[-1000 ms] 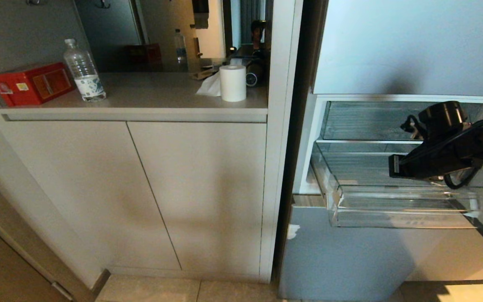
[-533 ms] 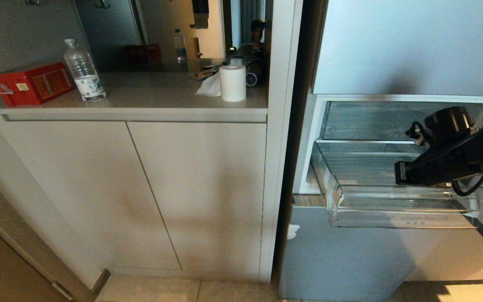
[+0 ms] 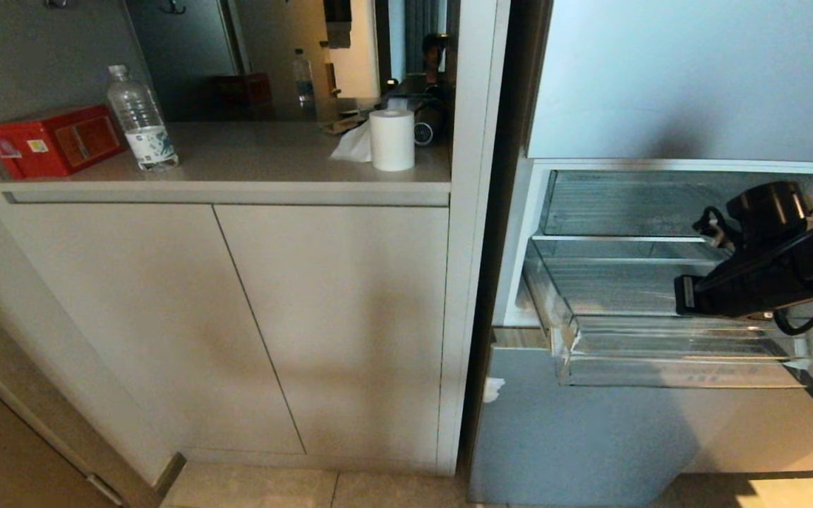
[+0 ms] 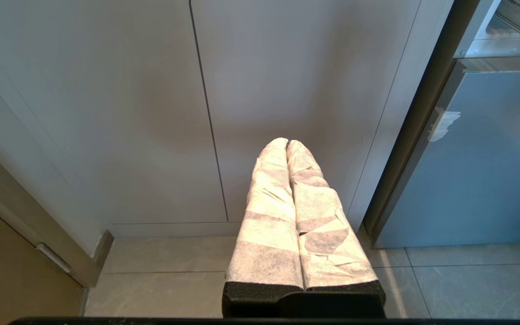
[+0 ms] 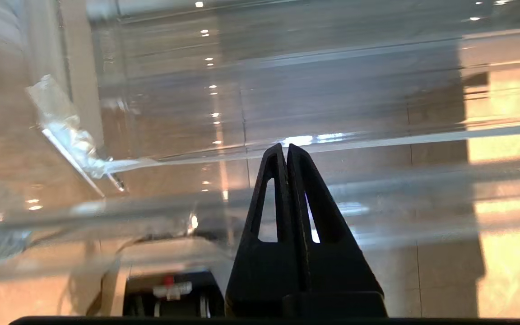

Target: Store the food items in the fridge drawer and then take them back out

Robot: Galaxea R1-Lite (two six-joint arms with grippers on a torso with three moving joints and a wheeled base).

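The fridge drawer [image 3: 675, 360], clear plastic with a ribbed bottom, stands pulled out of the open fridge at the right. My right arm [image 3: 759, 282] reaches over its right half. In the right wrist view my right gripper [image 5: 285, 146] is shut with nothing between its black fingers. It points down through the drawer's clear front lip [image 5: 377, 137], and floor tiles show beneath. No food items are in view, and the visible part of the drawer holds nothing. My left gripper [image 4: 287, 142], with white-wrapped fingers, is shut and empty. It hangs low in front of the cabinet doors.
A counter [image 3: 237, 180] at upper left carries a red box [image 3: 53, 141], a water bottle [image 3: 142, 120] and a paper roll [image 3: 392, 140]. Grey cabinet doors [image 3: 237, 317] fill the left. The fridge's blue lower front panel [image 3: 576, 437] sits under the drawer, and a second clear shelf [image 3: 625, 204] lies behind it.
My right arm has shifted to the right and a little lower over the drawer. The drawer's front edge looks slightly further out. The left arm has not moved.
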